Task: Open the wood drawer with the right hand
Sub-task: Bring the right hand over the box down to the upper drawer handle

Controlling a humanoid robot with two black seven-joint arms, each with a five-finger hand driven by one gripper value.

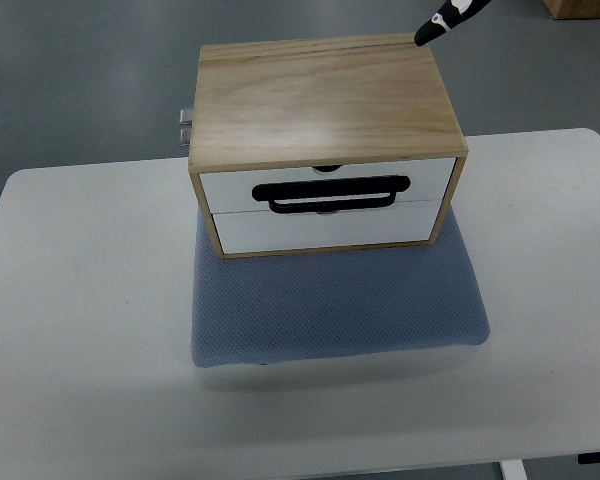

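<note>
A light wood drawer box stands on a blue mesh pad in the middle of the white table. It has two white drawer fronts, the upper and the lower, and both look pushed in. Black loop handles lie across the seam between them. A slim black and white tip reaches in from the top edge, ending at the box's back right corner. It belongs to my right hand. No other hand shows.
A small metal fitting sticks out behind the box's left side. A brown cardboard corner shows at the top right. Grey floor lies beyond the table's far edge.
</note>
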